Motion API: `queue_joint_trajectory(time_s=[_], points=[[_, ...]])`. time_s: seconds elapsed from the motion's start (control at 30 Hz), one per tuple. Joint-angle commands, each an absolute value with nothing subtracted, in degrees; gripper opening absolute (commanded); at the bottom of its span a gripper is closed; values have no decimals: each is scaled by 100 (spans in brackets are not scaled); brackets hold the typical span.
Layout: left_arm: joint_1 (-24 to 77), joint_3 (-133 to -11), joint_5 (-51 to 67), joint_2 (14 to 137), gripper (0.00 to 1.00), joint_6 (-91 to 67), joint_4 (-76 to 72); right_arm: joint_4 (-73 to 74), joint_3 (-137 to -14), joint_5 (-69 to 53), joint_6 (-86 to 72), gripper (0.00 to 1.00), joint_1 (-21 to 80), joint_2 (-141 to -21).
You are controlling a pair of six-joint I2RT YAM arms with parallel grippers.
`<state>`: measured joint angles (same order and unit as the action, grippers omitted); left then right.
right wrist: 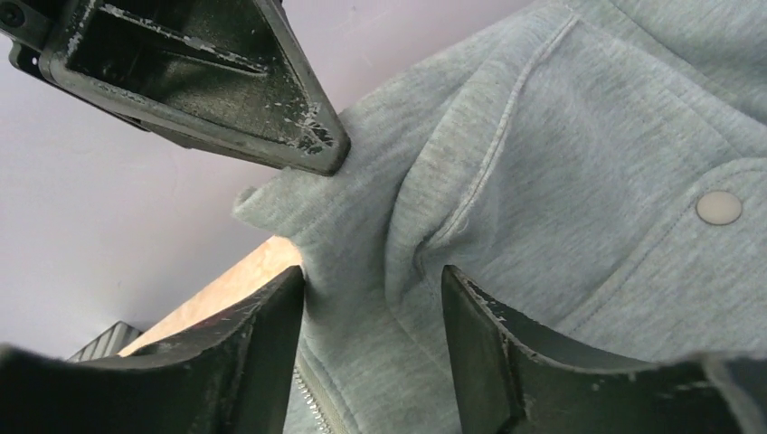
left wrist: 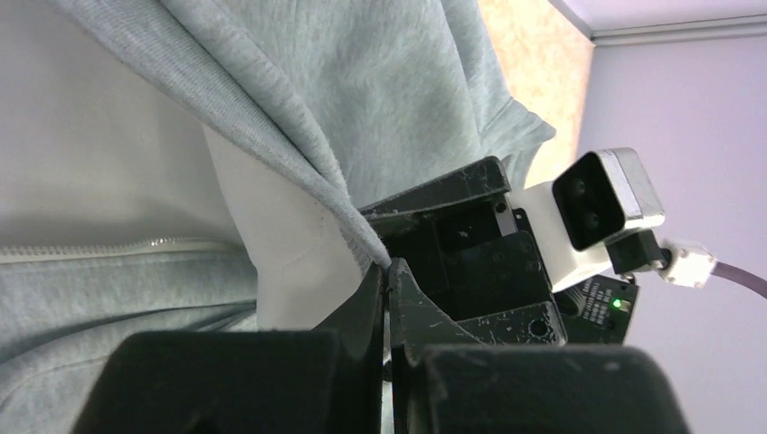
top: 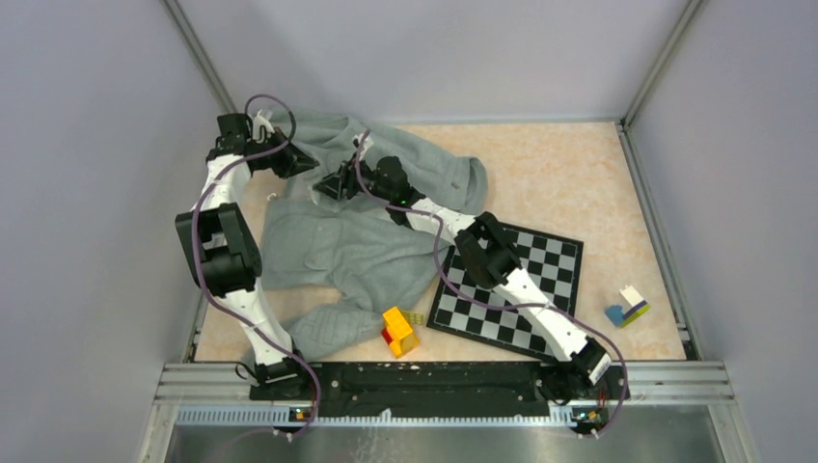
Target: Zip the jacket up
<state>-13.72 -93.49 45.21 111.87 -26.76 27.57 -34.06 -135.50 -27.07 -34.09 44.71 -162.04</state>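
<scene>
The light grey jacket (top: 357, 241) lies rumpled over the left and middle of the table. My left gripper (top: 295, 164) is at its far left part. In the left wrist view the left gripper (left wrist: 389, 269) is shut on a hem edge of the jacket (left wrist: 362, 99), and the fabric is pulled taut. A line of zipper teeth (left wrist: 136, 245) runs to the left. My right gripper (top: 334, 183) is just beside the left one. In the right wrist view it (right wrist: 371, 312) is open around a fold of the jacket (right wrist: 561, 181), with zipper teeth (right wrist: 310, 402) by the left finger.
A black-and-white chessboard (top: 521, 285) lies right of the jacket, under the right arm. A yellow and red block (top: 398, 330) sits at the jacket's near edge. A blue, white and yellow block (top: 627, 307) lies at the right. Grey walls enclose the table.
</scene>
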Motion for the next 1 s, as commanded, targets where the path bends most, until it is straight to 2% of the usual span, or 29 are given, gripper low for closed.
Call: queue_joint_trajectory(time_s=[0.0, 0.27, 0.57, 0.83, 0.9, 0.97], points=[[-1503, -9177, 5106, 10742, 0, -3111, 2250, -4170, -13442, -2699, -3770, 59, 4447, -15753], [-1628, -9012, 5305, 10683, 0, -3208, 2121, -4666, -13368, -2311, -4170, 62, 4484, -15795], [-1631, -8891, 5497, 10712, 0, -3455, 1823, -4581, -13926, -2084, -4445, 60, 4541, -16141], [-1631, -8834, 5497, 10661, 0, -3480, 1776, -4522, -14166, -1981, -4404, 66, 4584, -16307], [-1630, -8838, 5502, 10659, 0, -3460, 1782, -4522, -14216, -1994, -4416, 60, 4583, -16341], [-1635, -8843, 5479, 10657, 0, -3417, 1813, -4565, -14212, -2047, -4427, 46, 4586, -16338]])
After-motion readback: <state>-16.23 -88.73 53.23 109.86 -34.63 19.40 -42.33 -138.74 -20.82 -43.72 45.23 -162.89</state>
